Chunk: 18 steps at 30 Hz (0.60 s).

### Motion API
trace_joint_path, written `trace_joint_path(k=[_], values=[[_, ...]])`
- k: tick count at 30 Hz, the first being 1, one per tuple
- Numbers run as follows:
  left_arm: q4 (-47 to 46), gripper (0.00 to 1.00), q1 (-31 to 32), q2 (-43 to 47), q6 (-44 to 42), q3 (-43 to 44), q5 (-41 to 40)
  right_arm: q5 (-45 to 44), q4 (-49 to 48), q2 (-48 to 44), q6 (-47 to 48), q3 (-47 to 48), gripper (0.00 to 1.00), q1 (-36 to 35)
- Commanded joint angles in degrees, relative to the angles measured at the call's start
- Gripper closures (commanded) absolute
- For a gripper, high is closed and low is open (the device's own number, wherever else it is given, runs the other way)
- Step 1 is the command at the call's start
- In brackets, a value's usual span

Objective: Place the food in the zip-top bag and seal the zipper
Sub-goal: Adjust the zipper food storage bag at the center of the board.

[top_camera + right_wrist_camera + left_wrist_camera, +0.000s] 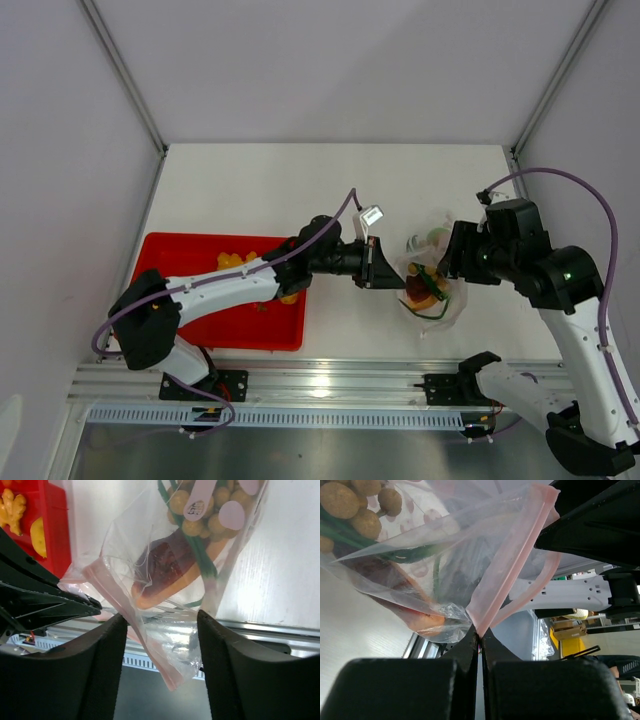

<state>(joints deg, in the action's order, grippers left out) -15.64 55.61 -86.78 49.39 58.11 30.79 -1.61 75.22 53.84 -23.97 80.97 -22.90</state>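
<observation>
Zip-top bag (428,285), food (210,517) inside, sits over the bench (330,190) right of the red tray (160,250): left end effector (480,635) pinched tight on one end of the zipper (512,555) to anchor it, right end effector (161,619) gaping, straddling the mouth ungripped, likely lining up the seal

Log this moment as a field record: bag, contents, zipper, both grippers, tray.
bag: clear zip-top bag between the two grippers, right of the tray
contents: small tan balls, green stalks, orange-brown wedge
zipper: pink-red strip, its two sides apart, not sealed
left gripper: shut on the zipper at one end
right gripper: open, the bag's mouth edge between its fingers
red tray: yellow food pieces inside
</observation>
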Motion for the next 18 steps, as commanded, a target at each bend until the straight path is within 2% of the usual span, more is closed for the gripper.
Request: trace_joint_path(k=[1, 4, 8, 12, 18], values=[[-3.3, 0.99, -0.7, 3.2, 2.6, 3.5, 2.2, -3.7, 3.3, 0.6, 2.6, 4.4, 0.39, 0.0], [-3.3, 0.99, -0.9, 4.3, 3.8, 3.7, 1.7, -4.5, 4.8, 2.7, 4.1, 9.6, 0.33, 0.0], [-2.6, 0.99, -0.9, 6.7, 4.5, 3.5, -0.5, -2.1, 6.7, 5.2, 4.7, 16.6, 0.3, -0.1], [-1.6, 0.99, -0.9, 9.0, 3.9, 3.2, -3.4, -1.4, 6.6, 5.8, 4.4, 16.8, 0.3, 0.0], [-1.9, 0.99, -1.0, 9.2, 4.3, 3.2, -2.9, -4.5, 6.9, 6.0, 3.9, 15.7, 0.29, 0.0]])
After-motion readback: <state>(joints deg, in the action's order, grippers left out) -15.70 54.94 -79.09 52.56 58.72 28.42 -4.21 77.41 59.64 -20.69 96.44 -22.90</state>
